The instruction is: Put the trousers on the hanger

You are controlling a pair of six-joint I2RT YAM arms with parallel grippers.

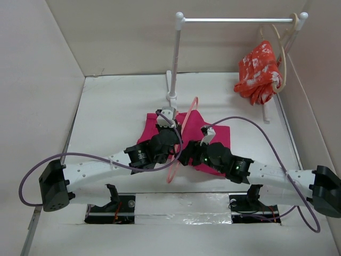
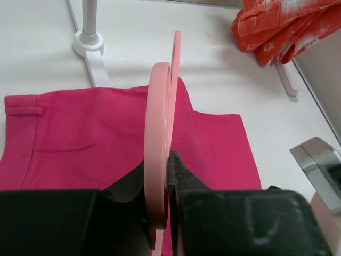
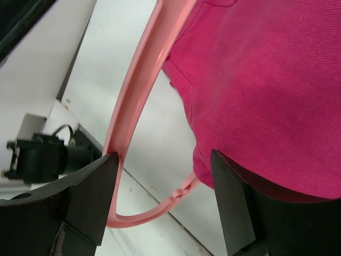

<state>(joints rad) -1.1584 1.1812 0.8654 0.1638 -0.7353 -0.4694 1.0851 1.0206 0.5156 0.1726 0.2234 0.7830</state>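
The magenta-pink trousers (image 1: 219, 137) are partly raised off the white table. The thin light-pink hanger (image 1: 173, 172) stands on edge across them. My left gripper (image 1: 175, 143) is shut on the hanger; in the left wrist view both jaws pinch the hanger's (image 2: 160, 133) rim above the trousers (image 2: 85, 138). My right gripper (image 1: 189, 153) is open at the trousers' near edge. In the right wrist view its left finger (image 3: 90, 197) touches the hanger's (image 3: 139, 88) curved bar and its right finger (image 3: 230, 205) sits against the trousers' (image 3: 266, 80) edge.
A white clothes rack (image 1: 176, 58) stands at the back, its rail (image 1: 234, 20) running right. A beige hanger with a red-orange patterned garment (image 1: 260, 72) hangs at the rail's right end. The rack's foot (image 2: 88, 42) lies just beyond the trousers. Walls close the left, back and right.
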